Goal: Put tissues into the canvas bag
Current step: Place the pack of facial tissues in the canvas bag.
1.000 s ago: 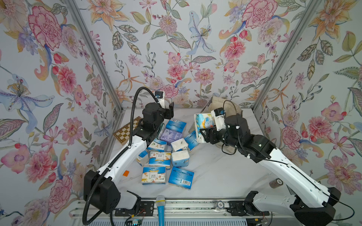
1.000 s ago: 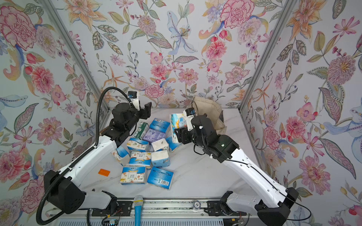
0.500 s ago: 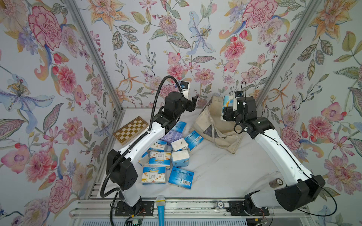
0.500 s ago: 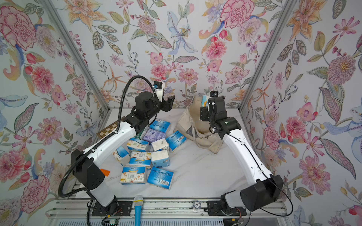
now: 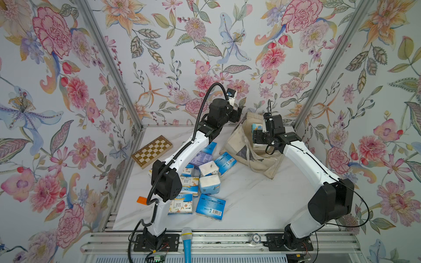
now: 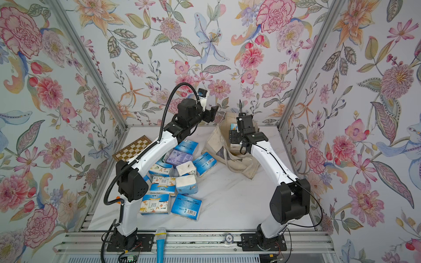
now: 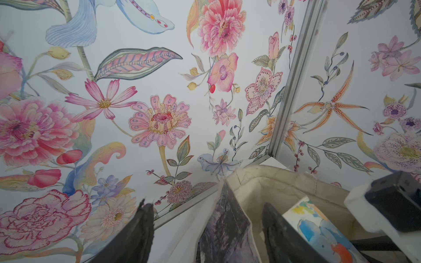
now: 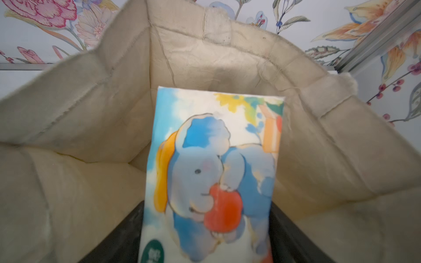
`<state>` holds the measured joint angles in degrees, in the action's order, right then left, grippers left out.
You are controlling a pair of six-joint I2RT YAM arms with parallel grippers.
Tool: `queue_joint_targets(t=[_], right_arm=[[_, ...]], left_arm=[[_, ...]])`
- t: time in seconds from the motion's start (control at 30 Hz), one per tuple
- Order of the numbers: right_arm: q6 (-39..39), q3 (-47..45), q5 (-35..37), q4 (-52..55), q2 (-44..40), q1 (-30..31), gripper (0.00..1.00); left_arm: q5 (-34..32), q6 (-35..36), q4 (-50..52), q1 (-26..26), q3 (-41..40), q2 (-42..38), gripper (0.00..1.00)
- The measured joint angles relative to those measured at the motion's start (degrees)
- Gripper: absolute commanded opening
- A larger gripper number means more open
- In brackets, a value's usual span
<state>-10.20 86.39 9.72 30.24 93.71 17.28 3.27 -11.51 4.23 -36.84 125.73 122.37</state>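
Table (image 5: 250, 205): white, faintly veined top. Far left: chessboard (image 5: 152, 151) lying flat, at an angle to the table edge. Centre-left, mid to near: loose cluster of packs (image 5: 208, 184), touching, some leaning on or overlapping others; a blue one (image 5: 210, 206) lies nearest. Near left, by the edge: small orange tag (image 5: 141, 200). Far right: bag (image 5: 239, 141), slumped, dark print showing.

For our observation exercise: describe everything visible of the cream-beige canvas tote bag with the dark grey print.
The cream-beige canvas tote bag is floppy, creased cloth with stitched seams and a dark grey printed panel. It slumps on the white table near the back wall, mouth open. The left gripper, jaws open, hovers clear of its rim; a cartoon-elephant tissue pack, between the fingers of the right gripper, is inside.
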Motion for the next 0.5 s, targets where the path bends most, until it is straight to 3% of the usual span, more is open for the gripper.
queue_joint_targets(t=[0.23,0.5], right_arm=[[-0.1,-0.1,-2.3,-0.2,0.4,-1.0,0.85],[-0.3,-1.1,-3.7,-0.7,-5.0,-1.3,0.83]], left_arm=[[0.9,1.5,3.1,-0.4,1.5,1.5,0.72],[0.9,2.8,3.3,-0.4,-7.1,-0.1,0.7]])
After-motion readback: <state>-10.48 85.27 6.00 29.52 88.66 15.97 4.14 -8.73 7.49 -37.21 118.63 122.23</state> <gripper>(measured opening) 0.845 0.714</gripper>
